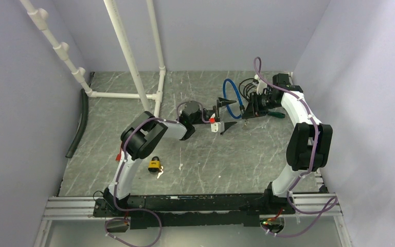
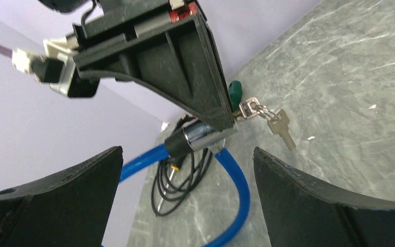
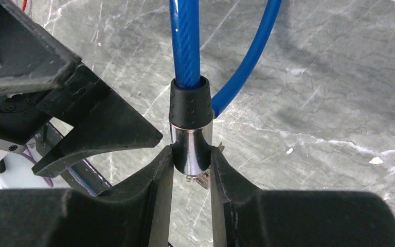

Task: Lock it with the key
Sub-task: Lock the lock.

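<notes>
A blue cable lock (image 1: 231, 95) has a chrome cylinder (image 3: 190, 150) with a black collar (image 3: 190, 103). My right gripper (image 3: 191, 154) is shut on that cylinder and holds it above the table; in the top view the right gripper (image 1: 247, 109) is at centre back. A key (image 2: 246, 109) sticks out of the cylinder's end, and a spare key (image 2: 282, 127) hangs from its ring. My left gripper (image 2: 187, 160) is open and empty, its fingers either side of the view, facing the cylinder (image 2: 201, 135) from a short way off. It shows in the top view (image 1: 226, 116) too.
A yellow padlock (image 1: 155, 165) with keys lies on the table near the left arm. A black cable coil (image 1: 247, 87) and a green-handled tool (image 1: 276, 115) lie behind the right gripper. White pipes (image 1: 133, 72) and a black hose (image 1: 79, 123) stand at the left.
</notes>
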`<state>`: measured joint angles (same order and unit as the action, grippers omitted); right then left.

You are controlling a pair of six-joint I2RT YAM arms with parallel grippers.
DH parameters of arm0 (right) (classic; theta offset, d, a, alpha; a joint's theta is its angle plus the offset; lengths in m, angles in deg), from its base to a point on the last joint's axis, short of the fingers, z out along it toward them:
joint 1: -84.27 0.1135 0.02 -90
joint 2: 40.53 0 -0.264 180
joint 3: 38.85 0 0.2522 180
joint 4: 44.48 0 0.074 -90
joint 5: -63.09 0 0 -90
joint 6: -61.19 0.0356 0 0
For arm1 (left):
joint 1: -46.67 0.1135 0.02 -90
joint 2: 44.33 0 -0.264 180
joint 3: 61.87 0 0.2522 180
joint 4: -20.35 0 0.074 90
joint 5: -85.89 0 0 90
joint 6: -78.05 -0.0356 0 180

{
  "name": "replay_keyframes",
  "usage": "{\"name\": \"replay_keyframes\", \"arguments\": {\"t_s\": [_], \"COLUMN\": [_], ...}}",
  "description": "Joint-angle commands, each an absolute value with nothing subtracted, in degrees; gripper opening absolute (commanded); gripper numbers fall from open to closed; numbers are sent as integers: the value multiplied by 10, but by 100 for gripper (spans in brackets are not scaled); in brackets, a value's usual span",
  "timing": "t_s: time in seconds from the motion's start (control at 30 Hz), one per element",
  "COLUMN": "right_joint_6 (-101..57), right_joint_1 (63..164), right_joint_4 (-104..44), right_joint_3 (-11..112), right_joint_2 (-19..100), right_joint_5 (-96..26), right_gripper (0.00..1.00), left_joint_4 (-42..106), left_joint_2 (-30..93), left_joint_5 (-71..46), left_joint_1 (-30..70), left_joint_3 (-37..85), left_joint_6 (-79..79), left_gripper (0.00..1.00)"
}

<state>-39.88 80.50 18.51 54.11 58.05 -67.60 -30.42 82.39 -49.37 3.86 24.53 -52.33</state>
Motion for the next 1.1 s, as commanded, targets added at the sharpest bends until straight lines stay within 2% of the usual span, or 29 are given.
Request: {"name": "replay_keyframes", "arguments": {"t_s": [0.0,0.4,0.77,0.9,1.07], "right_joint_6": [-389,-386,-382,-382,-383], "right_joint_1": [802,803,806,807,808], "right_joint_4": [159,161,160,161,165], "right_joint_3": [546,554,553,557,562], "right_joint_2": [581,584,586,588,591], "right_joint_5": [-670,-677,-679,-679,-680], "right_gripper": [0,0,0,0,0], "left_joint_4": [-326,-221,-205,-210,-175], "left_joint_2": [835,875,903,913,927], "left_joint_5": [-532,-564,-538,-534,-539], "left_joint_1": [34,33,27,23,24], "left_joint_3": [284,348,392,402,424], "left_joint_6": [-574,-645,-678,-696,-735], "left_gripper": [99,99,99,97,89]}}
